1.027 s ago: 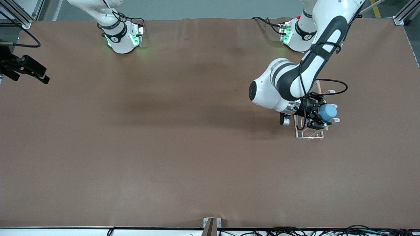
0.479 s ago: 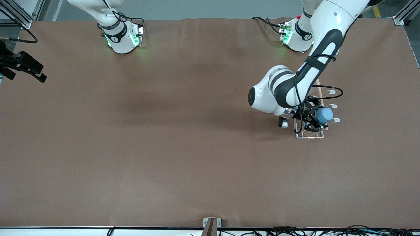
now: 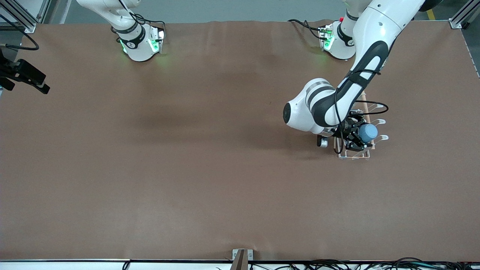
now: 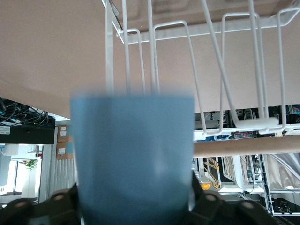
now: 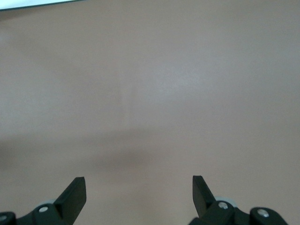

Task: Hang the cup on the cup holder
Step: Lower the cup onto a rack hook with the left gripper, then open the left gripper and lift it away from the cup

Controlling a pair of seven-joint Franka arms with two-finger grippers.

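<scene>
The left gripper [image 3: 360, 137] was over the cup holder [image 3: 354, 153], and its fingers were clamped on the cup [image 3: 368, 132], a small light blue tumbler. The cup was held up in the air over the rack, among the white wire prongs at the end of the rack nearer to the front camera, with one of its round ends turned up toward that camera. In the left wrist view the cup [image 4: 133, 157] filled the space between the black fingers [image 4: 47, 206], and the cup holder [image 4: 243, 124] showed close to it, with its white loops and its light wooden rod [image 4: 246, 146]. Whether the cup already touched a prong, I cannot tell. The cup holder stood on the brown table [image 3: 187, 168] toward the left arm's end, near the left arm's base. The right arm waited at the edge of the table on its own end; the right gripper [image 3: 30, 77] was over the table edge there. In the right wrist view its fingers [image 5: 72, 194] stood wide apart, with only bare table below them.
</scene>
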